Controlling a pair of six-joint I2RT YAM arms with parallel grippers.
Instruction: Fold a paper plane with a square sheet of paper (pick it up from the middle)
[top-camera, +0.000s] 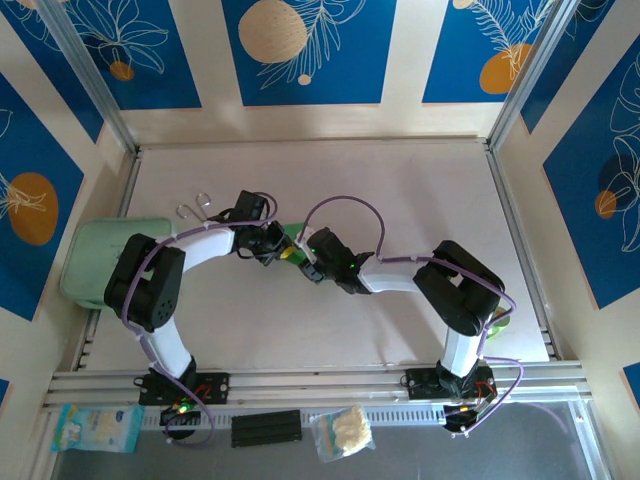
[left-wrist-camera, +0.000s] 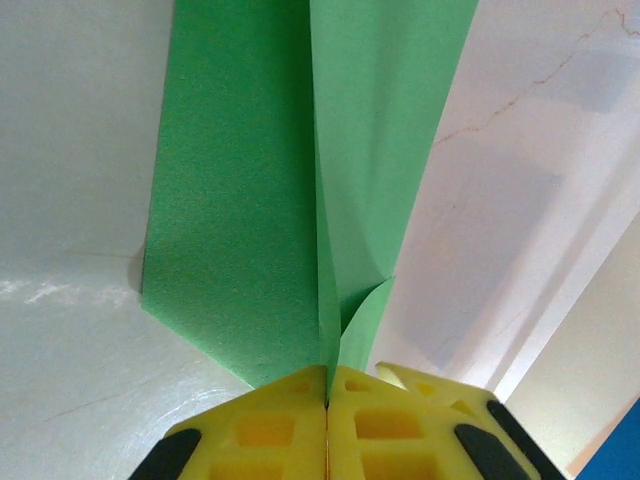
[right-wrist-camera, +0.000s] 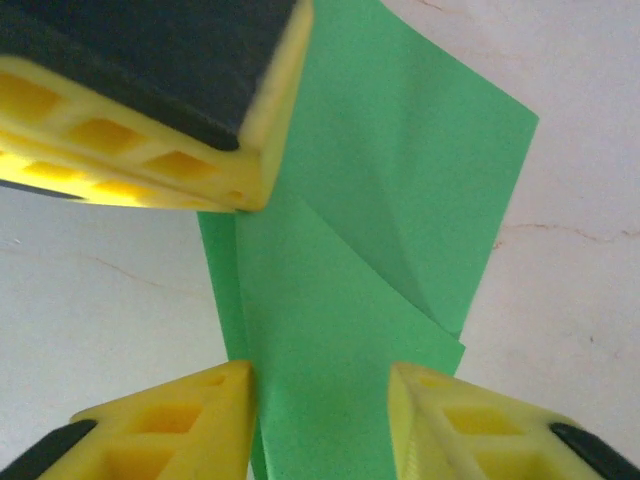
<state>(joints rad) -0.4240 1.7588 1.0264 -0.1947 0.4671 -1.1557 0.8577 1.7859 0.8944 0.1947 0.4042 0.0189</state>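
1. Stretching as a long strip between the two arms, the thin bright green sheet of paper (left-wrist-camera: 240, 200) is partly folded, with a raised centre crease. It sits near the middle of the pale white table (top-camera: 420, 190); whether it rests on the surface or hangs just above it cannot be told.
2. Its long axis runs straight away from the left gripper (left-wrist-camera: 327, 385), whose yellow fingers are clenched together on the near end of the crease.
3. The right gripper (right-wrist-camera: 320, 420) meets the strip from the opposite end. Its jaws are spread, one yellow finger on each side of the paper, and it grips nothing.
4. In the right wrist view a diagonal flap crosses the sheet just ahead of those spread fingers, with the left gripper's tip pressed on the strip beyond it.
5. Judged from this, the right arm is the free one, already astride the paper; closing or sliding along the strip's length looks like its natural next move.
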